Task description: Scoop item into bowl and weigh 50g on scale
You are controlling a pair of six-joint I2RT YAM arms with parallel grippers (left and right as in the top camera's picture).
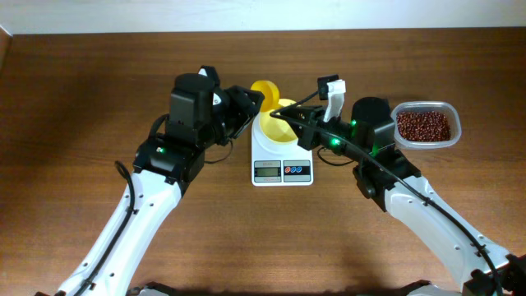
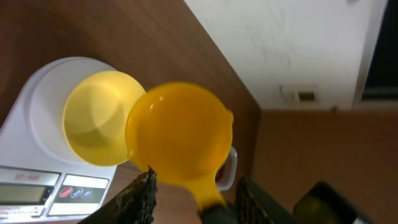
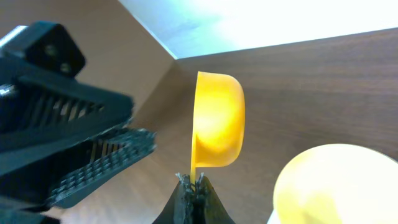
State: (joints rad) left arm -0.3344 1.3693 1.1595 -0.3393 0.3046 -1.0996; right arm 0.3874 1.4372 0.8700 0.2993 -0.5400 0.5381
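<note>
The right gripper (image 3: 193, 186) is clenched on the thin end of the scoop (image 3: 217, 118), holding it on edge over the bench (image 1: 82, 82) just behind the scale (image 1: 282, 171). The left gripper (image 2: 196, 183) is released: its jaws stand wide on either side of the scoop's handle and, as far as the left wrist view shows, touch nothing. It looks like a handover, though which way it goes cannot be told.

The scoop's cup is empty and no grain shows in it. Just beside it, the bowl (image 2: 93, 118) sits centred on the scale, and it is empty too. The display (image 2: 22, 193) is lit, but its digits are too small to read.

The beans (image 1: 423, 125) all lie in the tub (image 1: 456, 131), on the far right of the bench. That is well apart from both grippers, to the right of the right arm's wrist.

By my reckoning the task is only set up: the bowl is placed and the scoop is in hand, but nothing has been weighed. Left to do are carrying the scoop to the tub, filling it, tipping it into the bowl, and trimming the amount until the scale shows 50 g.
</note>
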